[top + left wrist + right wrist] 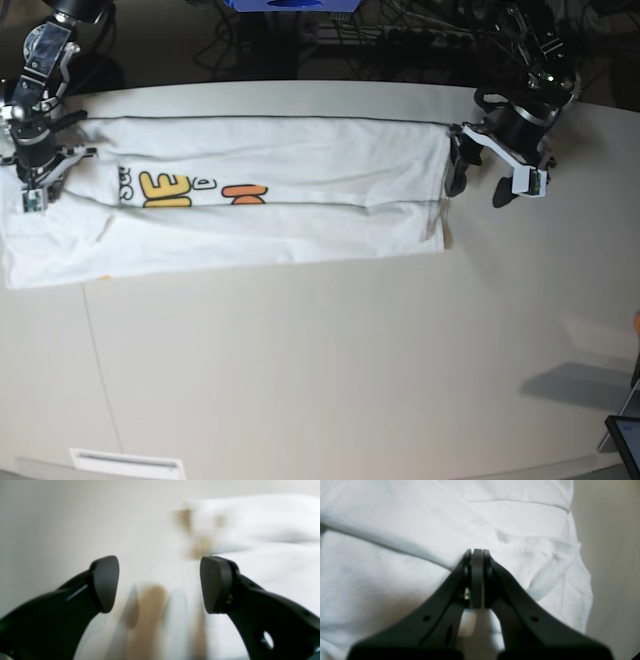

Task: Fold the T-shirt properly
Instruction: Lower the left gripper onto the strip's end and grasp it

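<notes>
Lying across the far half of a pale tabletop (330, 370), the T-shirt (280, 200) is spread as a long white band running from the base view's left edge to just right of centre. A strip of its print shows along a lengthwise fold: yellow letters, an orange shape and small dark marks. The cloth nearest the camera lies flat with a few creases.

At the base view's left end, the right claw (477, 555) is clenched tight, its dark fingers pressed together with their tips against a ridge of white fabric; whether any cloth is pinched between them cannot be told.

At the right end, the left claw (160, 583) stands released, its two dark pads well apart with nothing between them. It hangs just beside the shirt's right edge, and its wrist view is blurred
</notes>
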